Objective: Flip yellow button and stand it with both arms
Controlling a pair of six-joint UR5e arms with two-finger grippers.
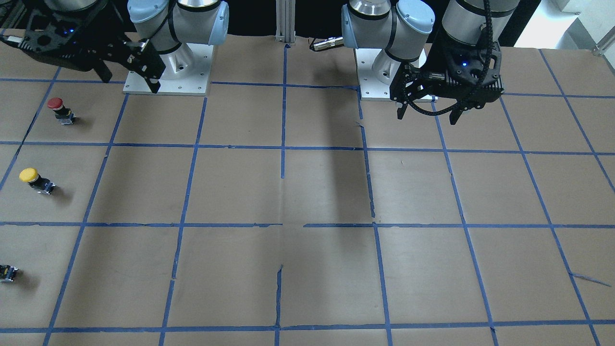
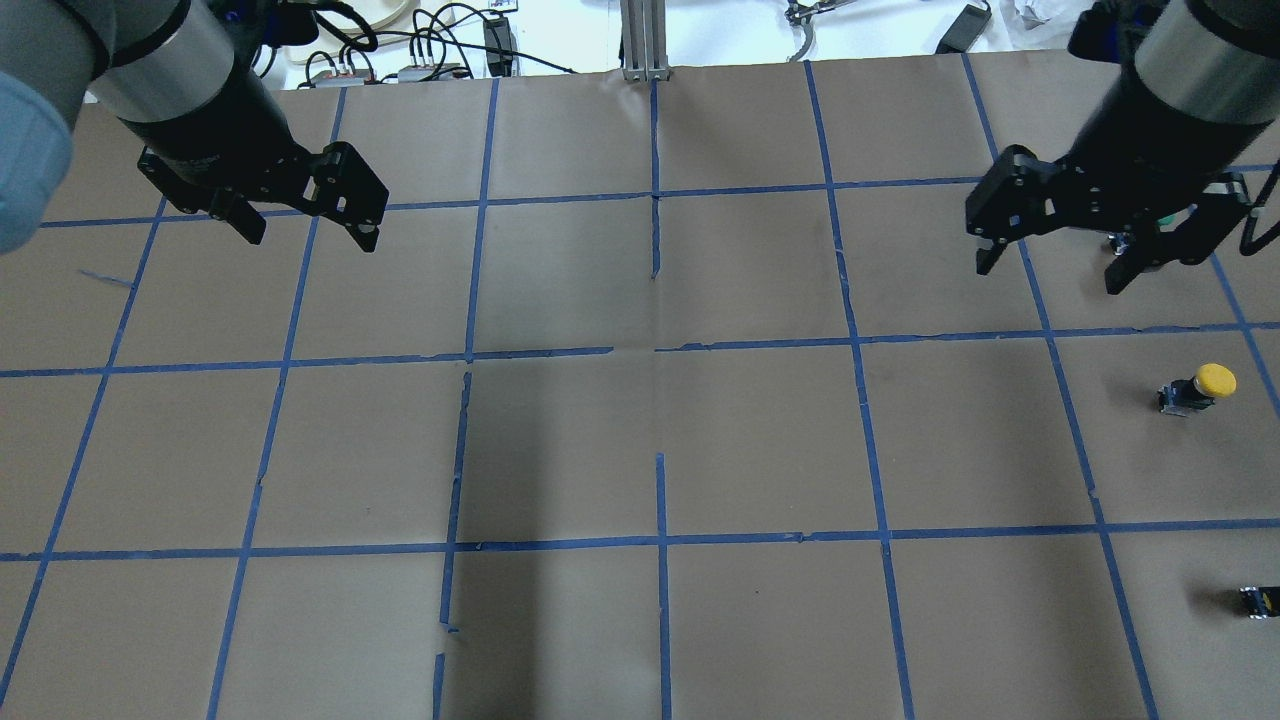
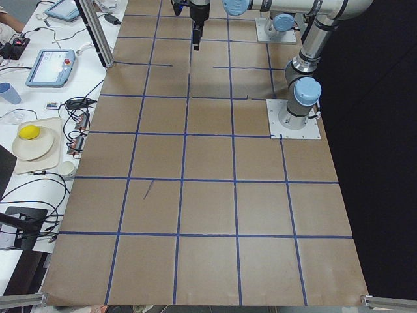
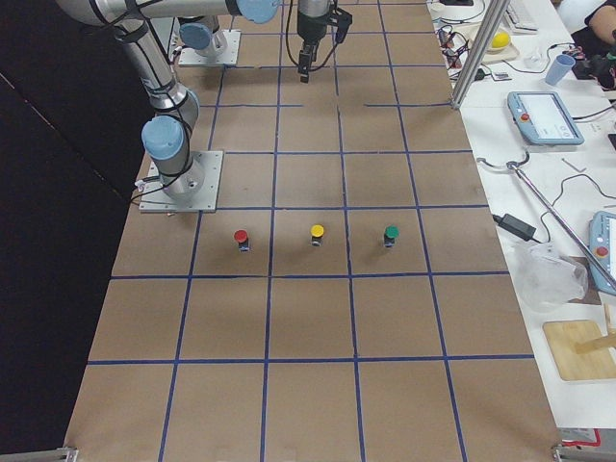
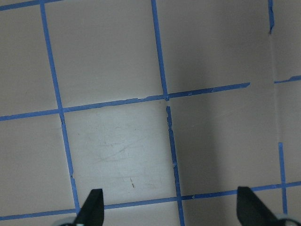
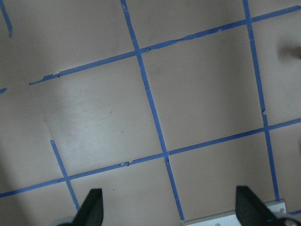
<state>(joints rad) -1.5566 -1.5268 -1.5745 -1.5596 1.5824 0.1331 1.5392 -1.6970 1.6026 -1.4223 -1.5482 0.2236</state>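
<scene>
1. Three buttons sit on the counter (image 1: 317,192): one red button (image 1: 56,107), one yellow button (image 1: 33,178) and one green button (image 4: 391,234).
2. They make one row at the end on the robot's right side. The yellow button is in the middle, between the red one and the green one, and touches neither.
3. In the right side view its yellow cap shows above its dark base.
4. Two arms hang over the counter: one left arm (image 2: 170,90) and one right arm (image 2: 1190,70).
5. The left fingers (image 2: 358,212) are spread wide. Nothing is between them. They are up in the air, well apart from all the buttons.
6. The right fingers (image 2: 1125,272) are spread wide too. They hold nothing and touch nothing. They are up above the counter near the yellow button.
7. Many blue lines (image 1: 240,224) cross the brown counter and make squares.
</scene>
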